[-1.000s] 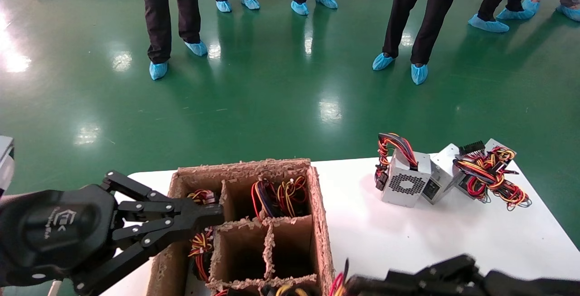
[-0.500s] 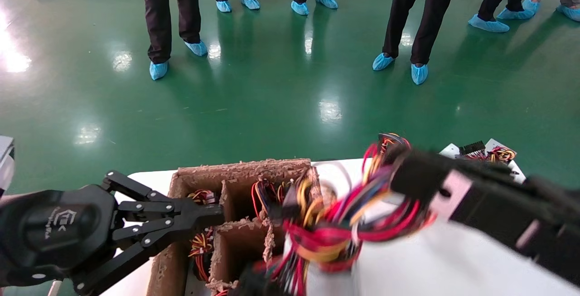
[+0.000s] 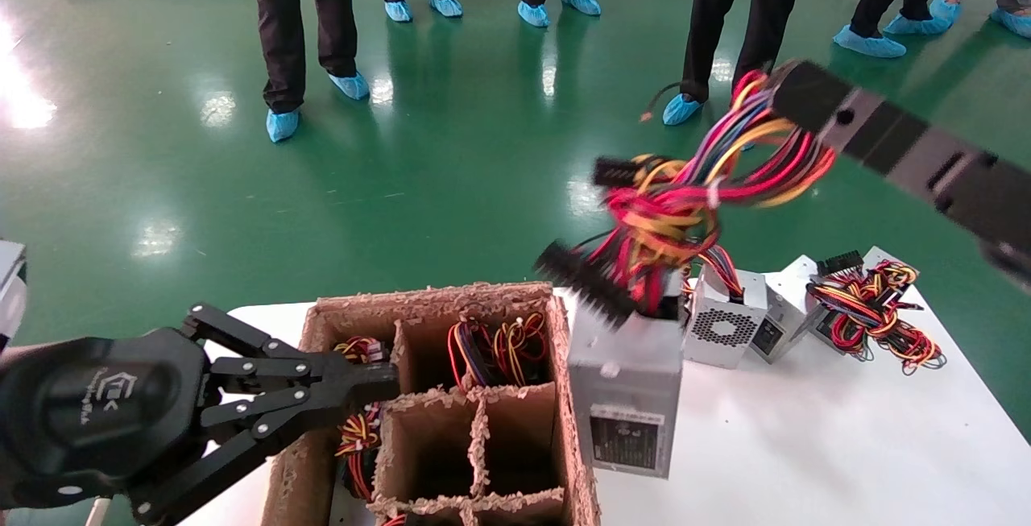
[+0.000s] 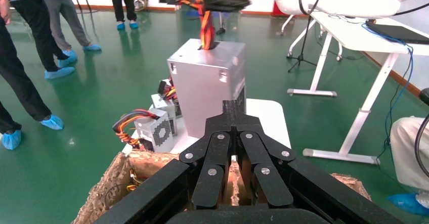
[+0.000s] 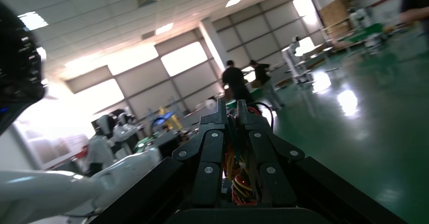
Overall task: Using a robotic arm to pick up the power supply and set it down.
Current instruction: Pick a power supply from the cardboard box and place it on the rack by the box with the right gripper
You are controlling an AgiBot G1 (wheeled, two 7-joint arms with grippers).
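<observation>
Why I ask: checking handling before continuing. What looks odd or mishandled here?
The power supply hangs by its wire bundle, which the right gripper has clamped, not the metal case. The box dangles beside the cardboard crate, whose rims are ragged. The left gripper sits shut at the crate.

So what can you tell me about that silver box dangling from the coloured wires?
The silver metal power supply box hangs upright by its bundle of red, yellow and orange wires, which leaves through its top face. The right gripper is shut on those wires. A dark label shows on its side. It hangs beside the brown cardboard divider box; contact underneath is unclear.
</observation>
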